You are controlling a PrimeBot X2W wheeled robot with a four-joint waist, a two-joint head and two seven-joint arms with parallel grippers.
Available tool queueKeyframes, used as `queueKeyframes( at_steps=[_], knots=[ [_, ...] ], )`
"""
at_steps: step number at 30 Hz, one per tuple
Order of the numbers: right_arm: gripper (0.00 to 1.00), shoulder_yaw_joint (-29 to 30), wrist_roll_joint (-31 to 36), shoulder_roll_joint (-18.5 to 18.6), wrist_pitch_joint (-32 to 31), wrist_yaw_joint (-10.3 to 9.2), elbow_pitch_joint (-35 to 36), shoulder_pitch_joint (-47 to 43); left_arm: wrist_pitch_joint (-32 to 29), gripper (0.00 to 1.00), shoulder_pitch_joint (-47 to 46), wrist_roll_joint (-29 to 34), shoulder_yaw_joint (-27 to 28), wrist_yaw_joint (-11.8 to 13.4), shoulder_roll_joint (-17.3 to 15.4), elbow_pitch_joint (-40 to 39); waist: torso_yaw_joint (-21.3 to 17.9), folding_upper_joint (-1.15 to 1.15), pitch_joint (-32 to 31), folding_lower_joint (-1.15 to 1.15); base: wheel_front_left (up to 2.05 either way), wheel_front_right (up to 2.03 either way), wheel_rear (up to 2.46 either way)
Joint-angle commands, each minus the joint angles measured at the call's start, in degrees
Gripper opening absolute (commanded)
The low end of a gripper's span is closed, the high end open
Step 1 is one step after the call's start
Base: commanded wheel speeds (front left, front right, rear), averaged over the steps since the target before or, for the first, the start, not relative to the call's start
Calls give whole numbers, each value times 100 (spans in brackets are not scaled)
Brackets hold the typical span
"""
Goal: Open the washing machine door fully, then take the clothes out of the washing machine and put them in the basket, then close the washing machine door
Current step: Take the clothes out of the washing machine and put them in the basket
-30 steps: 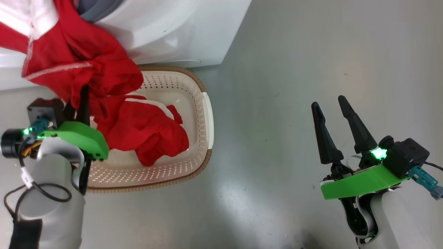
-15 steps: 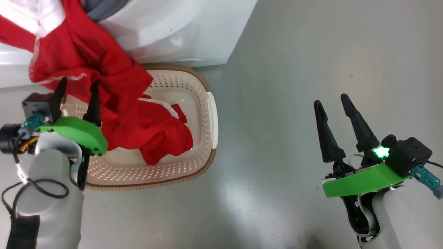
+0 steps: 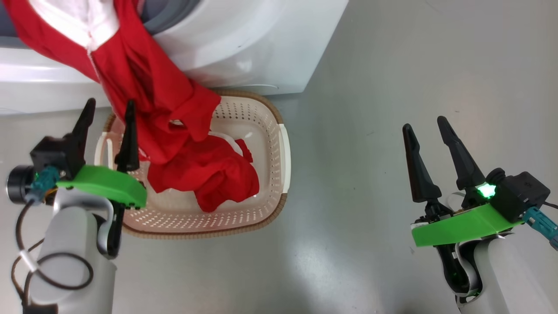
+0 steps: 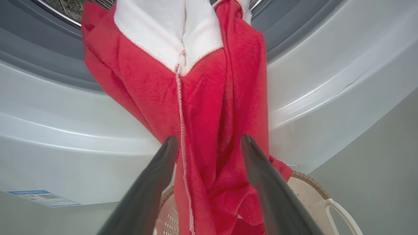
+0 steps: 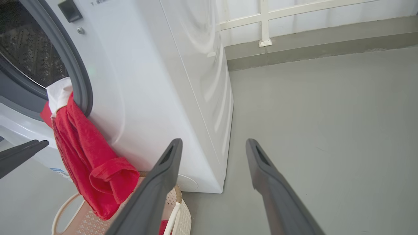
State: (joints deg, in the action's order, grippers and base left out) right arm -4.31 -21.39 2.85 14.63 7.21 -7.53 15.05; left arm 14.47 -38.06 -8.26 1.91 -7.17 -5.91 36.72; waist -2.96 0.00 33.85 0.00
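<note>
Clothes [image 3: 174, 131] hang from the washing machine [image 3: 261, 43] into the basket [image 3: 271, 144].
Their top is cut off; left gripper [image 3: 110, 102] and right gripper [image 3: 424, 122] both stand spread, gripping nothing.

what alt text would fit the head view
A red and white garment hangs out of the white washing machine down into a cream perforated basket on the grey floor. The left gripper stands open beside the cloth; the right gripper is open over bare floor.

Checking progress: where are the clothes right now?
In the head view's upper left, the clothes hang from the washing machine opening into the basket below.
</note>
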Motion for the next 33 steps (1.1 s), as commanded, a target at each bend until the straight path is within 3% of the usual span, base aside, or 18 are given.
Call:
queueKeyframes(
  at_steps=[1, 21, 33],
  knots=[
    [100, -95, 34, 3, 37, 28, 109, -103, 52, 100, 267, -56, 175, -32, -183, -315, 71, 0, -71, 0, 0, 0, 0],
    [100, 19, 161, 3, 37, 28, 40, -336, 52, 100, 2019, -82, 749, -32, 74, -2168, 267, 0, -472, 0, 0, 0, 0],
    [100, -5, 181, 3, 37, 28, 18, -413, 52, 100, 2548, -87, 859, -32, 265, -2675, 266, 0, -570, 0, 0, 0, 0]
  ],
)
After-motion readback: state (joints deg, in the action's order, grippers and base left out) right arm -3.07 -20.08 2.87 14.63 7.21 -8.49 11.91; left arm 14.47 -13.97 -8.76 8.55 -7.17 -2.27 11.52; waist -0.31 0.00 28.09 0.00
